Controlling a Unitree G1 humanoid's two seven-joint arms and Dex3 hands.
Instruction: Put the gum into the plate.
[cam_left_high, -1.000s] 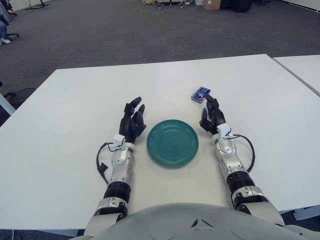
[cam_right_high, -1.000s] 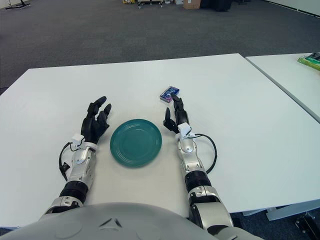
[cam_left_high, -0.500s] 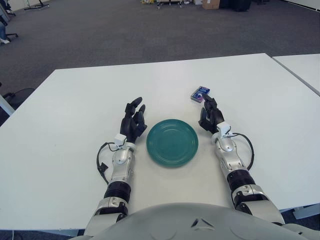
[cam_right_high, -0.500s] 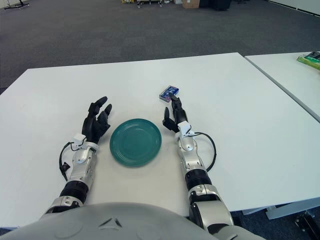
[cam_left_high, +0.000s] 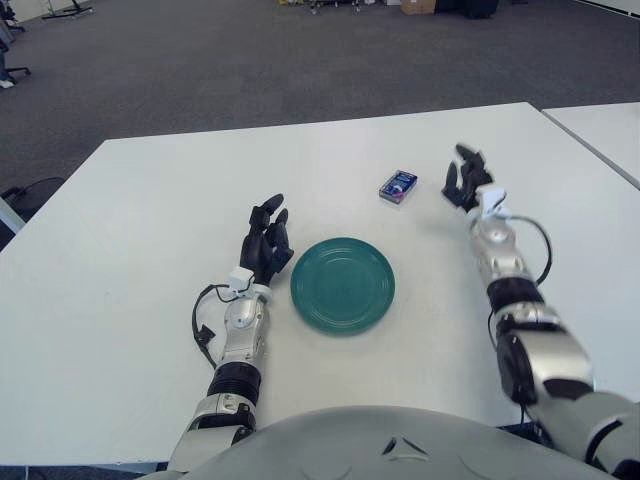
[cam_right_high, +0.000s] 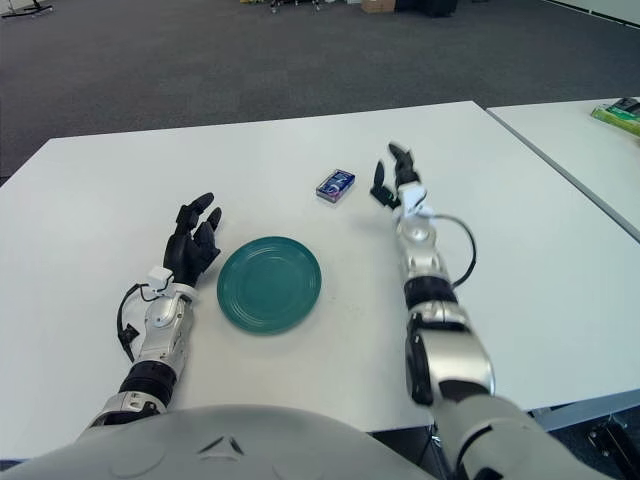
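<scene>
A small blue gum pack (cam_left_high: 398, 186) lies flat on the white table, beyond the plate to the right. The round teal plate (cam_left_high: 343, 285) sits in front of me with nothing in it. My right hand (cam_left_high: 467, 180) is raised above the table to the right of the gum, fingers spread, holding nothing, a short gap from the pack. My left hand (cam_left_high: 265, 243) rests just left of the plate, fingers relaxed and empty.
A second white table (cam_right_high: 600, 150) stands to the right across a narrow gap, with a green object (cam_right_high: 621, 117) on it. Dark carpet lies beyond the far table edge.
My right hand has lifted from beside the plate and swung forward and to the right, now past the gum's right side. The gum, plate and left hand have not moved.
</scene>
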